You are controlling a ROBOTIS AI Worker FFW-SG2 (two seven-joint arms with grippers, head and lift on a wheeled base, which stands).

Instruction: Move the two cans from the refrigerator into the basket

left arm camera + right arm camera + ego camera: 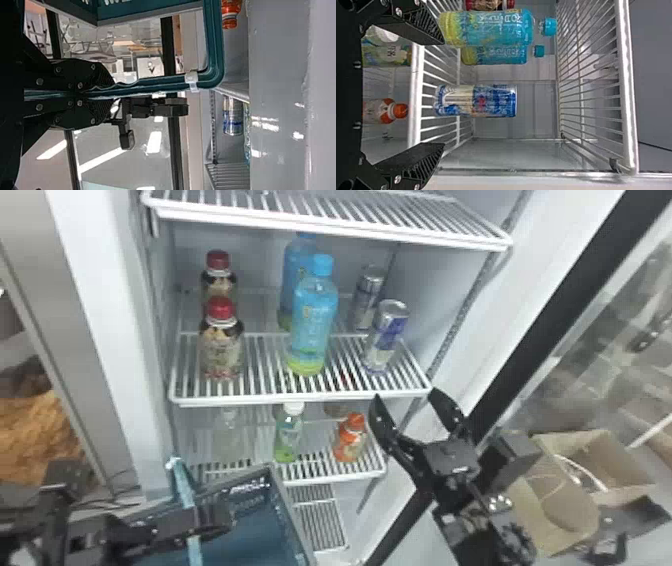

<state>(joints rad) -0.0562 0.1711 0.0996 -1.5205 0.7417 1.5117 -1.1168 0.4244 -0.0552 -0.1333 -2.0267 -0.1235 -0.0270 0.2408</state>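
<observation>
Front can (386, 337) upright on the middle wire shelf (300, 396), long axis vertical. Right hand (406, 394) by the shelf's front right corner, the nearer of the two; can lies ahead, deeper in and slightly to the hand's left. Fingers spread wide, one to either side of the can's line, nothing between them. Rear can (368, 297) upright behind the front one. Left hand (112, 95) closed on the basket handle (158, 84); basket (295, 520) below and left of the shelf, outside the refrigerator (92, 315).

Neither can in the basket; judge this the approach to the first. Likely next: straight in, then a squeeze across the upright body. Near blue bottle (312, 325) stands left of the can with a gap; a wide left finger might nudge it.

Shelf is white open wire, bars running front to back; cans could rock if pushed. Orange-capped bottle (350, 440) on the shelf below. Glass door (545, 320) open at right, cardboard box (600, 462) beyond.
</observation>
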